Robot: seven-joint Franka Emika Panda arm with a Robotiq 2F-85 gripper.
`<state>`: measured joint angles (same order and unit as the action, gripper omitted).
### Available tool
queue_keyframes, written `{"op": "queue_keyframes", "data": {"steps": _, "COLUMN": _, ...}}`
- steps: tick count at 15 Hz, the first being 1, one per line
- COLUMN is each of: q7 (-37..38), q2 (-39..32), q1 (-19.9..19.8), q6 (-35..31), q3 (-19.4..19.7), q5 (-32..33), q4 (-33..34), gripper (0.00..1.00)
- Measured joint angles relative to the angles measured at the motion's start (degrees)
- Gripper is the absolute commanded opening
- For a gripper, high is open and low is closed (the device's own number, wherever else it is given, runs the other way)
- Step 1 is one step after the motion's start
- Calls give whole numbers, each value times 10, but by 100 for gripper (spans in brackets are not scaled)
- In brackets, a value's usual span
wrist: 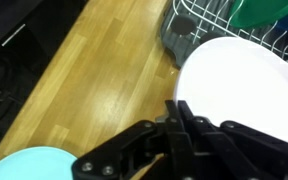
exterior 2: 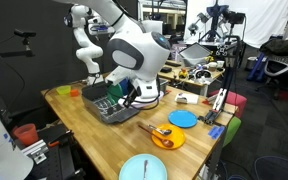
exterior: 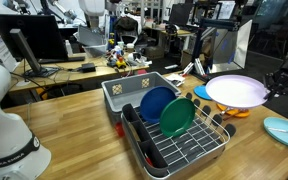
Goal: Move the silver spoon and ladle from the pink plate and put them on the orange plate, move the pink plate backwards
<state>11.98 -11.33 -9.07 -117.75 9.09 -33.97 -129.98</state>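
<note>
- The wooden counter (exterior: 74,110) carries everything; in an exterior view it runs from 9 o'clock across to 3 o'clock.
- The white robot arm (exterior 2: 134,45) bends low over the counter's middle.
- A wire dish rack (exterior: 179,140) sits at 6 o'clock in an exterior view, with a dark blue plate (exterior: 154,102) and a green plate (exterior: 177,117) standing on edge in it.
- The pink plate (exterior: 236,92) lies flat at 3 o'clock of the rack. It looks raised off the counter, and in the wrist view (wrist: 239,85) it fills the 2 o'clock area.
- A light-blue plate (exterior: 284,128) lies at 5 o'clock of the pink plate; in the wrist view it shows at 7 o'clock (wrist: 24,165).
- The orange plate (exterior 2: 176,144) rests on the counter at 5 o'clock of the arm, with a small blue plate (exterior 2: 183,118) just beside it at 1 o'clock.
- The claw (wrist: 177,108) is narrow and pinches the pink plate's rim at its 3 o'clock edge.
- The silver spoon (exterior 2: 154,129) and the ladle (exterior 2: 168,137) lie on the orange plate; they are too small to tell apart surely.
</note>
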Motion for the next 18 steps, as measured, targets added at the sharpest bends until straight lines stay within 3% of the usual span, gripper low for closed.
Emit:
{"op": "queue_keyframes", "data": {"steps": 4, "q7": 1, "q2": -57, "q1": 5, "q6": -43, "q3": -12, "q5": -12, "q4": 69, "gripper": 1}}
{"op": "queue_keyframes", "data": {"steps": 9, "q7": 1, "q2": -137, "q1": 5, "q6": -43, "q3": -28, "q5": -15, "q4": 171, "gripper": 1}}
{"op": "queue_keyframes", "data": {"steps": 18, "q7": 23, "q2": -338, "q1": -5, "q6": 40, "q3": -37, "q5": -10, "q4": 387, "gripper": 1}}
